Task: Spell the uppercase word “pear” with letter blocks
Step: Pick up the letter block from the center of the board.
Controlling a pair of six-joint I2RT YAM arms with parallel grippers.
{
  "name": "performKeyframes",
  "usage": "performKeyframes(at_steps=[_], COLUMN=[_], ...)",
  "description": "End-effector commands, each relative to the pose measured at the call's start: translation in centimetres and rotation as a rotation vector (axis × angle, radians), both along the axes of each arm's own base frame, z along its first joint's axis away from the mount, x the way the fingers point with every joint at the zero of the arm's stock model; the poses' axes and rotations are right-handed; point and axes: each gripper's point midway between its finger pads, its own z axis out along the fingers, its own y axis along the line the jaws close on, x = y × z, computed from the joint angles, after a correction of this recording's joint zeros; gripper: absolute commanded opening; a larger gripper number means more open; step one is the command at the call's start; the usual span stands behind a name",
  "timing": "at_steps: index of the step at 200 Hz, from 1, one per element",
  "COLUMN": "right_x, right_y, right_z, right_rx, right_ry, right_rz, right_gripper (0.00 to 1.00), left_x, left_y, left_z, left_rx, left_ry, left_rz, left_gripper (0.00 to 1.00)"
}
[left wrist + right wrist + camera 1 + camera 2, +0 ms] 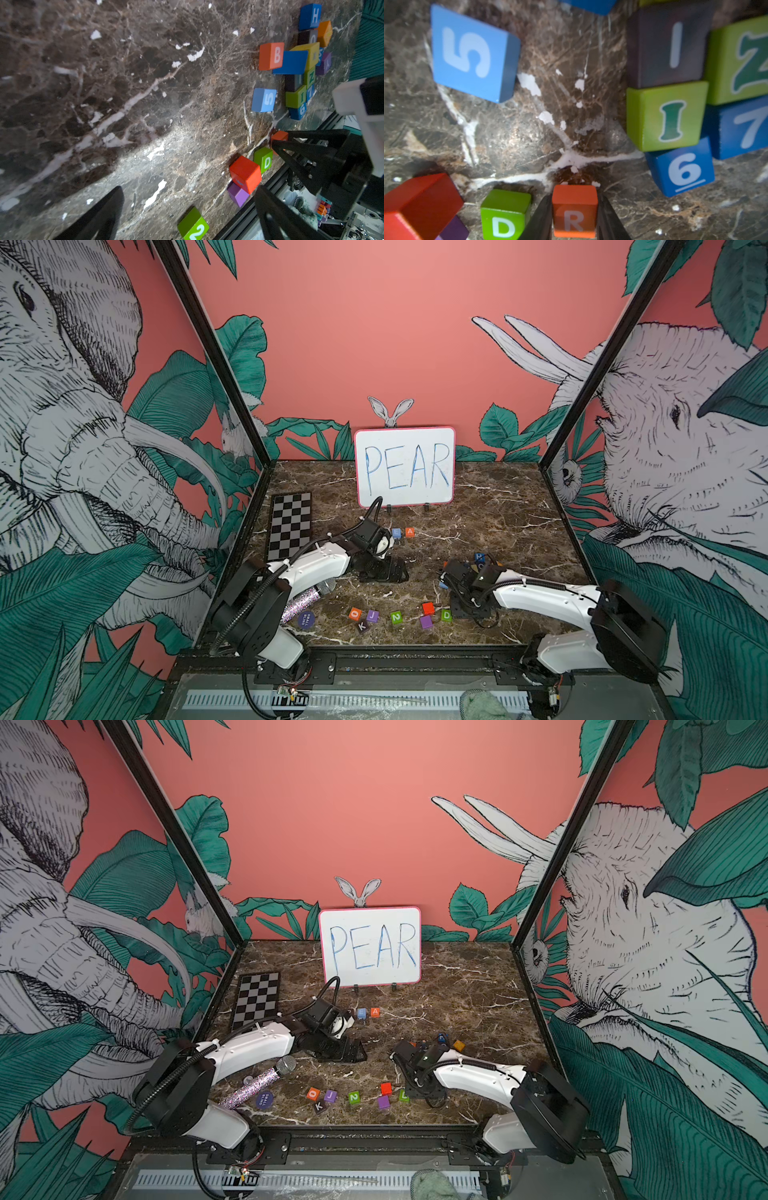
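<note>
orange r block (574, 214) — pinched between jaws of right tool (574, 200)

Your tabletop (571, 116) is glossy, marble-look. The orange R block (574, 209) looks like smooth painted wood; at its 3 and 9 o'clock, the fingers (543, 218) of the right gripper (574, 200) look matt black plastic.

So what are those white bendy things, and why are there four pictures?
They are two robot arms: the left arm and the right arm. Two pictures look down from above at the whole table. Two come from little cameras on the arms' wrists, so they look close. A whiteboard says PEAR. The E block and A block sit side by side in front of it; more blocks lie about. The right gripper is shut on the orange R block. The left gripper is open and holds nothing.
</note>
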Motion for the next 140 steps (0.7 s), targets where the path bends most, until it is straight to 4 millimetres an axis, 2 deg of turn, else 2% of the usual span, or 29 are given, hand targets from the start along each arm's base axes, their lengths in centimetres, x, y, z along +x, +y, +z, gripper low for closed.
performKeyframes(at_steps=[1, 90, 140], right_x=[0.4, 1.7, 3.7], right_y=[-0.4, 0.2, 1.3], right_z=[0.9, 2.2, 3.2], right_rx=[-0.014, -0.005, 0.018], right_ry=[-0.023, -0.052, -0.074], right_rz=[-0.026, -0.014, 0.0], right_gripper=[0.35, 0.35, 0.35], left_x=[0.5, 1.5, 2.8], left_y=[-0.7, -1.5, -2.3], left_z=[0.5, 1.2, 2.4], left_rx=[-0.018, -0.038, -0.054], left_ry=[-0.021, -0.043, -0.074], left_rz=[-0.005, -0.001, -0.001], left_gripper=[0.99, 0.99, 0.99])
